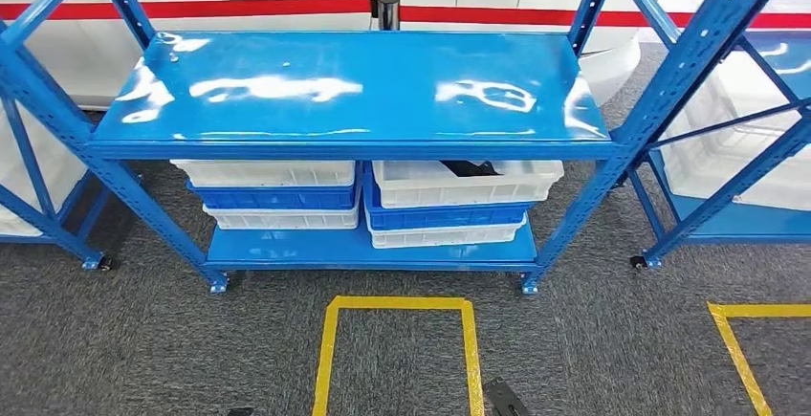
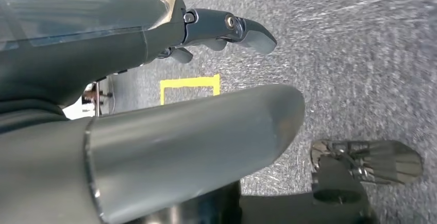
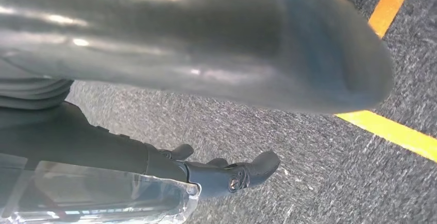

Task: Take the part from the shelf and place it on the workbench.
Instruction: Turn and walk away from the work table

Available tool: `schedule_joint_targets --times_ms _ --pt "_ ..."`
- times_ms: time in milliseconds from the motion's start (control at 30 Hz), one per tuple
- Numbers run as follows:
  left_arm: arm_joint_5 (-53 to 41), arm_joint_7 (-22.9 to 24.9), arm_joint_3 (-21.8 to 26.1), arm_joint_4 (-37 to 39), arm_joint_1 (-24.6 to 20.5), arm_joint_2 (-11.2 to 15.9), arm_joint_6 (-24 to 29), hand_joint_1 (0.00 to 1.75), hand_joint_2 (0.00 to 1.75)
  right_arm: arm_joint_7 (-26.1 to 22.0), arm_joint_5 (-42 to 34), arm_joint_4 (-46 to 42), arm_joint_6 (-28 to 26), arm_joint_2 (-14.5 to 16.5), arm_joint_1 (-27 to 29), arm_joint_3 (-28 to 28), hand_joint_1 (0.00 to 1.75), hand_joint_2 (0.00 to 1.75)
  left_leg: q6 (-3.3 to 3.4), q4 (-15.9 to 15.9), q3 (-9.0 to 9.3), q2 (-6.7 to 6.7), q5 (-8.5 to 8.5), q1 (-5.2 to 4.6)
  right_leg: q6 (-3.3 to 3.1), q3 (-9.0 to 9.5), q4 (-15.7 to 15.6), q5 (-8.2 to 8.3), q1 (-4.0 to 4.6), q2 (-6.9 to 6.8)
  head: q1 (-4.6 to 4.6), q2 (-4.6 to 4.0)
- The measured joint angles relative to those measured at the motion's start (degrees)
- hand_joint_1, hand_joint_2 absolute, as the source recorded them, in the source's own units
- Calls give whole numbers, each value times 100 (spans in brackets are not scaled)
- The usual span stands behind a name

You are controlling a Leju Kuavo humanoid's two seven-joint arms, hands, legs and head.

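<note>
A dark part [image 1: 469, 167] lies in the top white bin [image 1: 521, 183] of the right-hand stack, on the lower level of the blue shelf [image 1: 354, 91], half hidden under the shelf's glossy top board. My left hand [image 2: 180, 141] hangs over grey carpet, its fingers [image 2: 242, 28] spread apart from the thumb, holding nothing. Over the carpet on the other side, my right hand [image 3: 206, 44] also hangs loose, with its fingers [image 3: 242, 175] extended and nothing in them. Both hands are well away from the shelf.
A second stack of white and blue bins [image 1: 273, 191] stands left of the first. More blue racks flank the shelf at left [image 1: 38, 148] and right [image 1: 736, 129]. A yellow tape square [image 1: 397, 306] marks the carpet in front. A black post [image 1: 386, 7] stands behind.
</note>
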Motion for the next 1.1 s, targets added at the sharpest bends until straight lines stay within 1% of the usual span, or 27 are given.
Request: schedule_joint_targets --times_ms 33,67,100,133,167,200,233,267,300,333,367,400,433,467,500,533,567,667,700,800,900,1000,1100 --pt "-1 0 1 0 -3 2 0 0 0 -4 3 -1 -1 7 -7 0 0 0 -33 5 24 55 -20 -17 -35 73 -125 25 17 -48 -10 0" --pt "-2 1 1 0 -9 1 1 0 0 -20 10 -1 -3 11 -5 0 0 0 -60 2 46 111 -34 -21 -86 77 -142 28 38 6 -22 0" --pt "-2 1 2 -1 -21 0 3 0 0 -39 28 -1 -14 10 5 0 0 0 -83 -7 69 155 -45 -8 -138 78 -145 34 23 72 -35 0" --pt "-2 1 2 -1 -34 -1 4 0 0 -57 55 -1 -36 10 17 -1 0 0 -111 11 80 121 -79 17 -175 81 -149 37 14 125 -37 0" --pt "-2 0 4 -1 -42 -2 7 0 0 -71 84 -1 -66 8 23 -2 0 0 -137 105 50 5 -165 42 -217 87 -154 45 -1 176 -37 0" --pt "-2 0 6 -1 -43 -3 8 0 0 -77 114 -1 -99 9 19 -2 0 0 -157 305 -36 -159 -304 59 -261 94 -159 52 -18 221 -38 0" --pt "-2 -1 8 -1 -34 -4 8 0 0 -81 139 -1 -128 14 13 -2 0 0 -167 635 -190 -344 -491 69 -293 93 -159 55 -12 267 -38 0" --pt "-1 -1 10 1 -17 -5 9 0 0 -85 159 -1 -149 17 5 -2 0 0 -168 1024 -388 -466 -673 68 -322 93 -159 56 2 312 -39 0" --pt "-1 -1 11 2 3 -6 8 0 0 -88 179 -1 -167 21 1 -1 0 0 -165 1360 -576 -523 -790 65 -340 94 -159 55 19 358 -39 0" --pt "0 -1 12 3 21 -7 8 0 0 -84 195 -1 -185 23 3 0 0 0 -155 1558 -706 -545 -809 64 -345 97 -158 54 36 402 -39 0" --pt "0 0 13 3 32 -7 8 0 0 -75 204 -1 -205 22 6 0 0 0 -137 1542 -736 -551 -712 63 -345 103 -157 54 47 439 -39 0" --pt "-1 0 15 3 36 -7 8 0 0 -66 209 -1 -224 21 8 0 0 0 -111 1329 -664 -553 -529 61 -345 111 -157 53 55 471 -39 0" --pt "-2 1 16 3 35 -6 8 0 0 -56 207 -1 -238 21 7 0 0 0 -76 981 -517 -559 -307 59 -344 119 -156 53 60 499 -38 0" --pt "-3 1 16 3 30 -4 8 0 0 -50 203 -1 -245 25 4 0 0 0 -42 624 -360 -569 -132 48 -341 123 -153 52 74 521 -38 0" --pt "-4 0 17 3 24 -2 8 0 0 -44 199 -1 -248 29 2 -1 0 0 -22 342 -237 -573 -16 35 -332 119 -150 51 89 538 -37 0" --pt "-5 0 17 3 18 -1 7 0 0 -37 196 -1 -249 33 2 -1 0 0 -11 169 -166 -577 37 18 -317 109 -149 52 100 549 -36 0" --pt "-7 0 17 3 16 -4 7 0 44 -28 195 -1 -249 34 3 -2 0 0 -19 104 -148 -578 41 3 -305 93 -142 44 122 552 -34 0" --pt "-15 1 20 3 17 -14 7 0 175 -10 180 -1 -253 20 11 -2 0 131 -49 70 -148 -577 68 -37 -286 83 -140 34 145 550 -32 0" --pt "-19 1 21 3 17 -15 5 0 175 -8 174 -1 -255 18 11 -2 0 175 -42 72 -150 -579 71 -57 -278 88 -147 41 139 549 -32 0" --pt "-30 0 21 3 17 -20 -16 0 175 -7 167 -1 -257 18 10 -2 0 175 -4 74 -154 -581 78 -100 -249 90 -161 57 129 548 -31 0" --pt "-23 0 21 3 15 -24 -62 0 175 -7 164 -1 -263 17 12 -2 0 175 26 76 -157 -578 78 -122 -230 90 -172 69 123 548 -31 0" --pt "-31 0 28 -1 33 -24 -114 0 175 -3 143 -8 -285 12 31 -2 0 175 35 78 -158 -578 77 -127 -221 91 -178 74 115 548 -31 0" --pt "13 -1 113 -80 175 -9 -241 0 175 -33 -91 -106 -272 -16 163 -1 0 175 43 78 -155 -578 71 -127 -210 91 -179 67 104 548 -31 0"
